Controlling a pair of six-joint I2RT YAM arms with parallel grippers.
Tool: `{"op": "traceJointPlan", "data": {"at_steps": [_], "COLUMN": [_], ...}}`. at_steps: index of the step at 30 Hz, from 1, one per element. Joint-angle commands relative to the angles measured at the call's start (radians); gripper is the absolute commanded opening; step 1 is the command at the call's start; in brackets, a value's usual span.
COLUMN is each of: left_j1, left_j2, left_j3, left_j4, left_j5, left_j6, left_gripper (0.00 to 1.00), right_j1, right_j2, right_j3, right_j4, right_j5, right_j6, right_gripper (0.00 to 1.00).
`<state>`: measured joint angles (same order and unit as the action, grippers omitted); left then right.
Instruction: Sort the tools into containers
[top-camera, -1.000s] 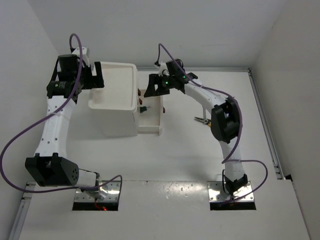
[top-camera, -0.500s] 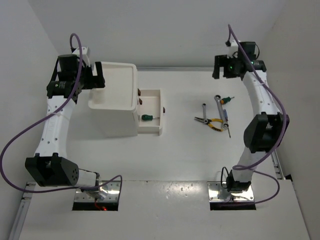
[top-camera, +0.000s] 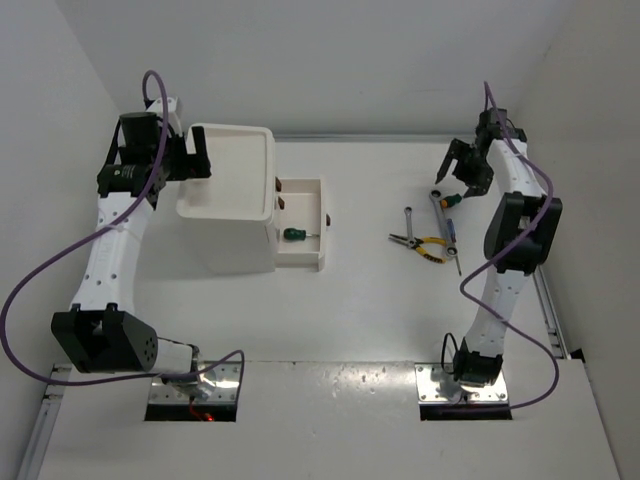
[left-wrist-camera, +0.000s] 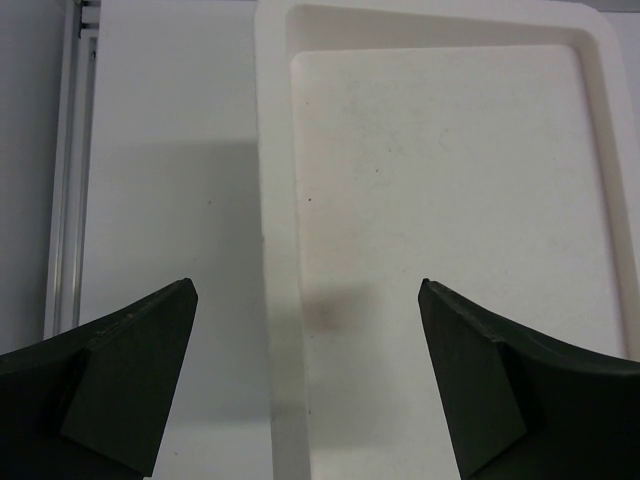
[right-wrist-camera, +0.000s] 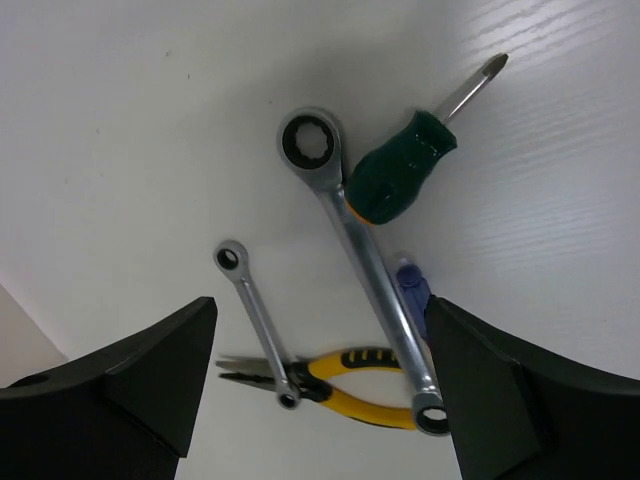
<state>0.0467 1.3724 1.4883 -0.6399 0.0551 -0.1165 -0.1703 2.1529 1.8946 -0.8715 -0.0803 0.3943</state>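
Note:
The white drawer unit (top-camera: 238, 240) stands at the back left, its tray top (top-camera: 262, 140) bare. One drawer (top-camera: 322, 200) is pulled out to the right and holds a green-handled screwdriver (top-camera: 293, 234). My left gripper (top-camera: 190, 157) is open over the tray's left rim (left-wrist-camera: 272, 200). My right gripper (top-camera: 462, 172) is open and empty above the tools on the table: a second green-handled screwdriver (right-wrist-camera: 398, 172), a long wrench (right-wrist-camera: 372, 275), a short wrench (right-wrist-camera: 256, 322), yellow-handled pliers (right-wrist-camera: 350, 388) and a blue-handled screwdriver (right-wrist-camera: 412, 290), partly hidden behind the long wrench.
Walls close in the table on the left, back and right. A metal rail (top-camera: 530, 250) runs along the right edge near the right arm. The arm bases sit at the near edge.
My right arm swung from over the open drawer to the far right, above the tool cluster. A green-handled screwdriver now lies in the drawer. The left arm has not moved.

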Motion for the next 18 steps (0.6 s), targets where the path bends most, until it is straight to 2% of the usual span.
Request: {"op": "traceJointPlan", "data": {"at_steps": [1,4,6,9,18], "left_j1": [-0.008,-0.008,-0.008,-0.008,-0.008], "left_j2": [-0.012,-0.012,-0.021,-0.021,-0.021], "left_j3": [-0.008,-0.017,-0.026,-0.026,-0.026], "left_j4": [0.039,0.039,0.039,0.039,0.039], "left_j5": [-0.023,-0.032,-0.032,-0.046,-0.035], "left_j6": [-0.005,-0.005,0.004,0.014,0.005], "left_gripper": [1.0,1.0,1.0,1.0,1.0], "right_j1": [-0.038,-0.047,-0.047,-0.047,-0.057], "right_j2": [0.045,0.042,0.042,0.051,0.122], "right_j3": [0.093,0.023,0.012,0.027,0.072], "right_j4": [-0.087,-0.028,-0.001,-0.001,-0.001], "right_j5": [-0.027,-0.05,-0.012,0.008,0.06], "right_j6": [0.262,0.374,0.417,0.446,0.456], "right_gripper": [0.85,0.85,0.82,0.75,0.74]}}
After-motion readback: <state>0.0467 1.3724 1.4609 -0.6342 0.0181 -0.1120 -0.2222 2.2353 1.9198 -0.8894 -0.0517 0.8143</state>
